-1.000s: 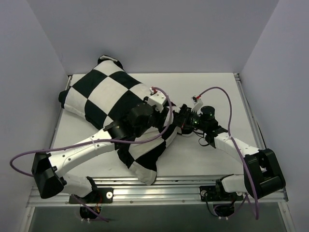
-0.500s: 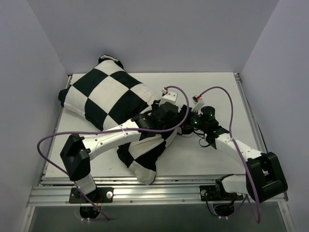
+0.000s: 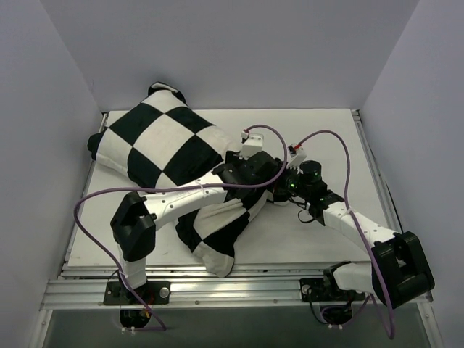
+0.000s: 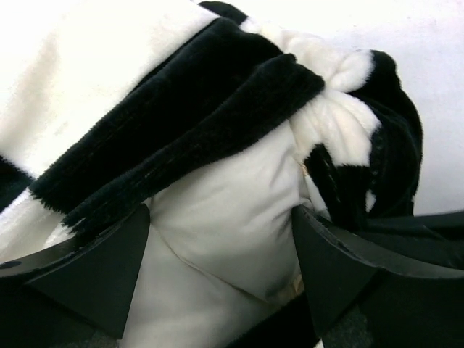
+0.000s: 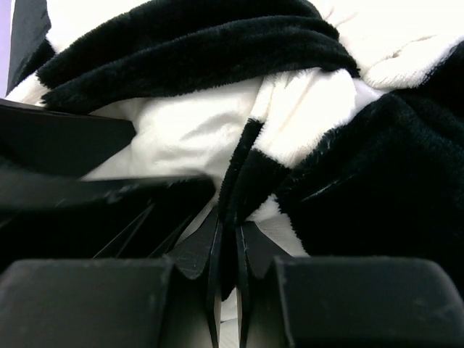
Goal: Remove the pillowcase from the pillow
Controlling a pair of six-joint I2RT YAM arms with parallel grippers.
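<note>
The pillowcase (image 3: 156,141), checked in black and white, is lying across the white table (image 3: 319,138). It is filling the 10 o'clock corner and trailing down toward 6 o'clock, where a limp end is reaching the near edge. The pillow (image 4: 232,196) is sitting inside it, and plain white cloth is bulging out at the bunched opening near the table's middle.

The left gripper (image 3: 267,174) is reaching across to that opening from 7 o'clock. In its wrist view the left gripper (image 4: 221,225) is standing wide apart, one finger at 8 o'clock and one at 4 o'clock of the white bulge, straddling it without pinching it. Folds of the pillowcase (image 4: 181,109) are lying just above, toward 11 o'clock.

The right gripper (image 3: 279,190) is coming in from 4 o'clock and is meeting the left one at the opening. In its own view the right gripper (image 5: 227,225) is pressed closed, and a narrow black-and-white fold of the pillowcase (image 5: 391,159) is running down between its fingers.
</note>
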